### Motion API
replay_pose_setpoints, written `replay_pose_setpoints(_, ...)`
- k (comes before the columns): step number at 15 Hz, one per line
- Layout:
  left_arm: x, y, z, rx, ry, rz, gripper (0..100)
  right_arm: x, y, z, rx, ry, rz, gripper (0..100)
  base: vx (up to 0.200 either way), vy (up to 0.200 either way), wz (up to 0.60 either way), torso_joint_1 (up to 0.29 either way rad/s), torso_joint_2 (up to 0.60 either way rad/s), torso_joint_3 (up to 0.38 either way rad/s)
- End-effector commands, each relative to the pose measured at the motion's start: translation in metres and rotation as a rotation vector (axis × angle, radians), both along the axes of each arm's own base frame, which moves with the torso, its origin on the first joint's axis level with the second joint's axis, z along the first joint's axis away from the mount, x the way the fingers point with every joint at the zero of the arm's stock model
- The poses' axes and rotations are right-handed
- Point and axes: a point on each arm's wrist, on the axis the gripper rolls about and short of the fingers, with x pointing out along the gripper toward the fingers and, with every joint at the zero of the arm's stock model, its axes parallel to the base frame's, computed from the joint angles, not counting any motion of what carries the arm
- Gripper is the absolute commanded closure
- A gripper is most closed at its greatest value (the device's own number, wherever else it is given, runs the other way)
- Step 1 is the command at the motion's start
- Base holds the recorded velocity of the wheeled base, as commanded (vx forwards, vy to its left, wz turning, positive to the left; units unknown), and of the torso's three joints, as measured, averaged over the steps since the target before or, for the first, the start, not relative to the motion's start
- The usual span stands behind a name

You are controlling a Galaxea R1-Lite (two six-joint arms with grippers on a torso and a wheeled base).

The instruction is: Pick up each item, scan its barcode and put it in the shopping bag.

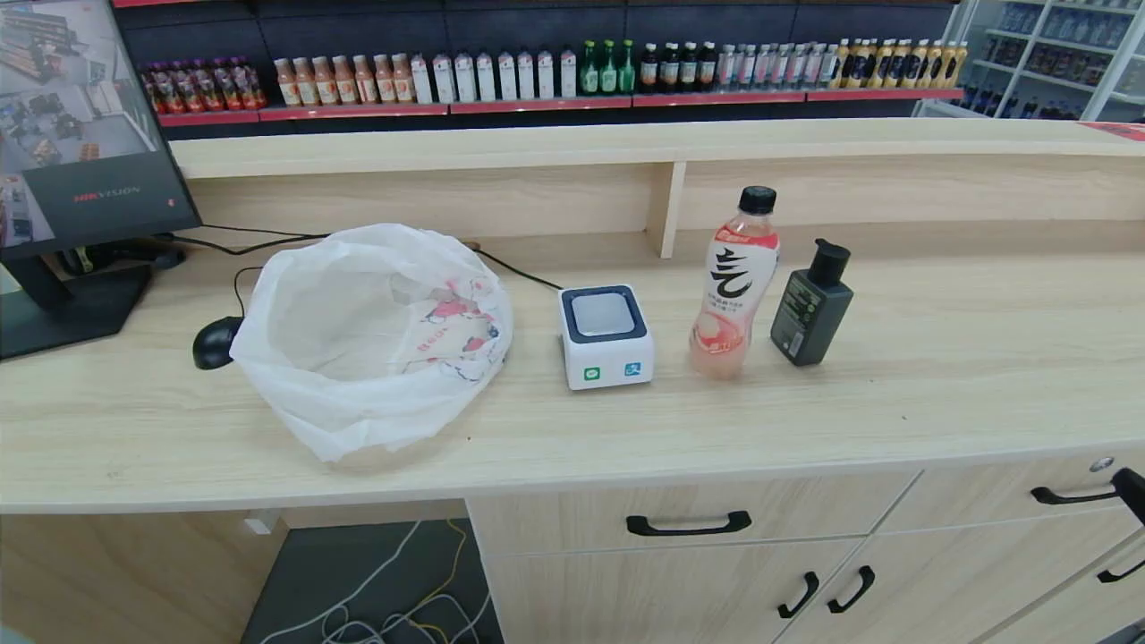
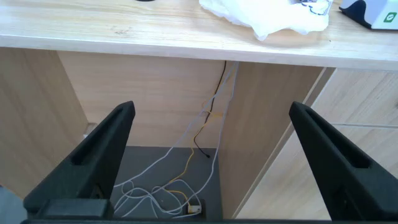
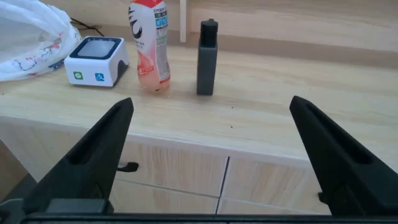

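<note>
— Where are the items?
— The pink drink bottle [image 1: 735,286] stands upright on the counter [image 1: 939,376], right of its middle and toward the back edge. It has a black cap, a white-and-red label and pale pink liquid. Just beside it on the right, not touching, stands the dark pump bottle [image 1: 812,309]. It is squarish, with a black pump head and a printed label on the side toward the front edge.
— And the scanner?
— The white scanner [image 1: 606,335] is a small cube with a dark-rimmed grey window on top. It sits just left of the pink bottle, near the counter's middle. Further left lies the shopping bag [image 1: 376,335], thin white plastic with red print, its mouth spread open upward and its bulk close to the front edge. A black mouse [image 1: 215,343] sits right against its left side, and a monitor [image 1: 80,161] stands at the back left corner.
— The arms?
— Both are low, in front of the counter. The left gripper [image 2: 211,112] is about level with the front edge, facing the open recess where cables [image 2: 168,186] lie, its fingers spread wide. The right gripper [image 3: 211,106] faces the two bottles from above the height of the front edge, above the drawer fronts [image 3: 174,174]. Its fingers are also wide apart.
</note>
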Motion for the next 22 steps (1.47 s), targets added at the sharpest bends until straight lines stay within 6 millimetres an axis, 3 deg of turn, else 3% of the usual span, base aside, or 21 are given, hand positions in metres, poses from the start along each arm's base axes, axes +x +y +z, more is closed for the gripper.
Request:
replay_pose_setpoints(1, 0.000, 0.000, 0.000, 0.000, 0.000, 0.001, 0, 0.031, 0.008, -0.008, -0.006, 0.089, 0.051, 0, 0.000, 0.000, 0.00, 0.000, 0.00, 0.000)
replay_pose_setpoints(4, 0.000, 0.000, 0.000, 0.000, 0.000, 0.001, 0, 0.066, 0.024, -0.010, -0.005, 0.057, 0.137, 0, 0.000, 0.000, 0.00, 0.000, 0.00, 0.000)
replay_pose_setpoints(9, 0.000, 0.000, 0.000, 0.000, 0.000, 0.001, 0, 0.102, 0.038, -0.004, 0.053, 0.032, 0.171, 0, 0.000, 0.000, 0.00, 0.000, 0.00, 0.000)
replay_pose_setpoints(22, 0.000, 0.000, 0.000, 0.000, 0.000, 0.001, 0, 0.144, 0.049, -0.015, 0.012, 0.064, 0.145, 0, 0.000, 0.000, 0.00, 0.000, 0.00, 0.000)
